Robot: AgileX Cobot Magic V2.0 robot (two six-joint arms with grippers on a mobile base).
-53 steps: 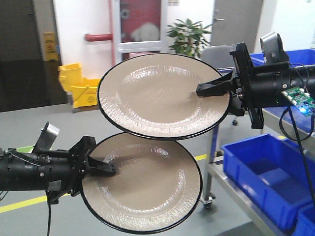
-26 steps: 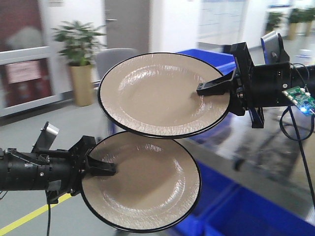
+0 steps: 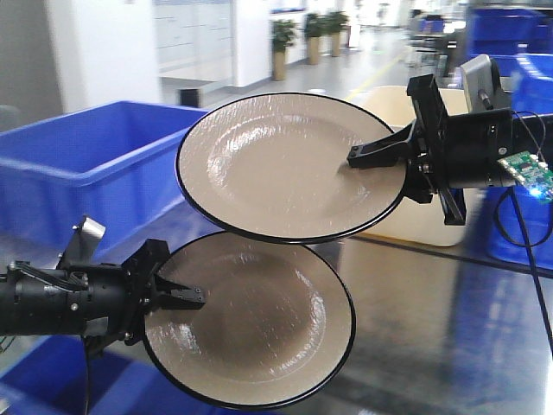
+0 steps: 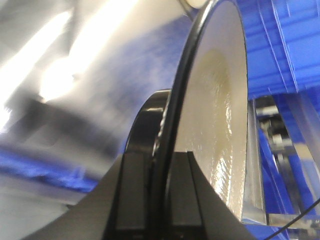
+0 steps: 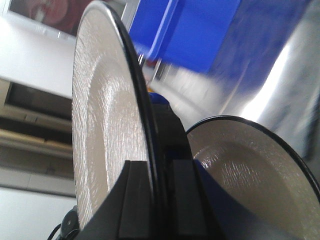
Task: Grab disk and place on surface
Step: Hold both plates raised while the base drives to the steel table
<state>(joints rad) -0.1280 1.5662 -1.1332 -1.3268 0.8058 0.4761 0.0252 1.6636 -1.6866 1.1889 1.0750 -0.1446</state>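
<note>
Honestly, the tabletop (image 3: 449, 328) was the thing to plan around: glossy, dark, lying below and ahead of both arms, with a big blue bin (image 3: 86, 164) off to the left and a cream tub (image 3: 415, 229) seemingly sitting on it near the right arm. Neither disk was on it yet. The upper disk (image 3: 285, 164) hung in the air, its bottom rim overlapping the top rim of the lower disk (image 3: 255, 320) in the front view (touching or just lined up, I couldn't tell). The right pincer (image 3: 356, 160) was clamped on the upper disk's rim and the left pincer (image 3: 194, 298) on the lower one's. Both wrist views showed a rim pinched between the jaws. My take: spread the two disks apart first. Then lower one at a time, flat, onto bare tabletop away from the tub, and let go only once the base had sat down.
</note>
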